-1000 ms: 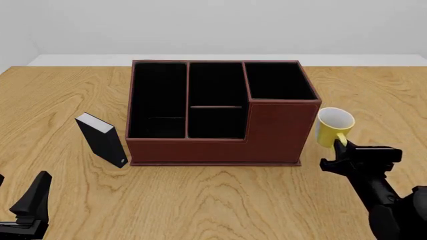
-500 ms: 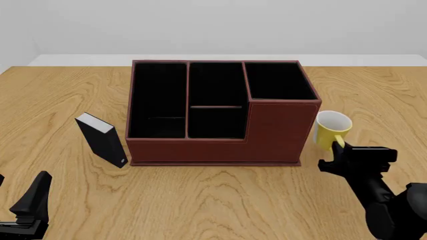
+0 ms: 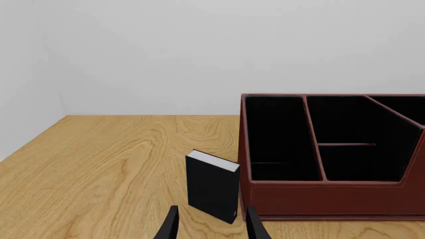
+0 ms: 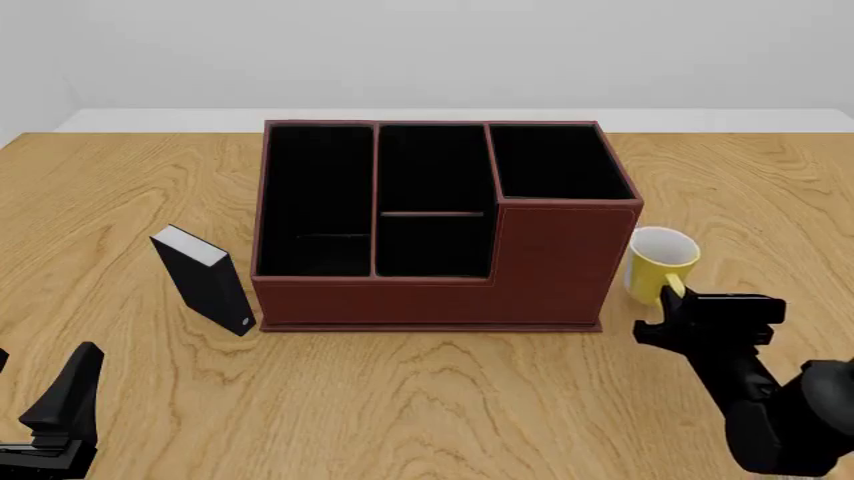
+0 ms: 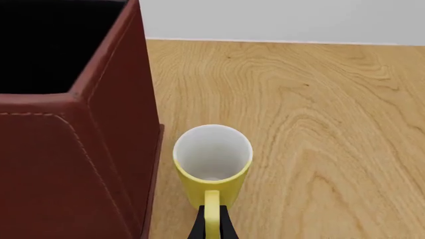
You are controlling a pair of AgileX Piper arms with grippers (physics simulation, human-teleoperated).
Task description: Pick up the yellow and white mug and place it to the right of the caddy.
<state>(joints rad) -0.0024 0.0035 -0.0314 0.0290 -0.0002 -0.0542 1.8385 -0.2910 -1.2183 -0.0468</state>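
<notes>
Small black book-like block [image 4: 203,279] upright on wooden table [image 4: 441,390], left of caddy [image 4: 441,225], near but apart. Caddy: reddish-brown, black inside, taller section at right. Yellow and white mug [image 4: 661,264] upright just right of caddy's taller wall, narrow gap between; yellow outside, white interior and rim, handle toward right gripper [image 5: 211,230]. Right fingers pinched narrow on mug handle. Left gripper [image 3: 209,225] parted, empty, well away at near-left edge.
</notes>
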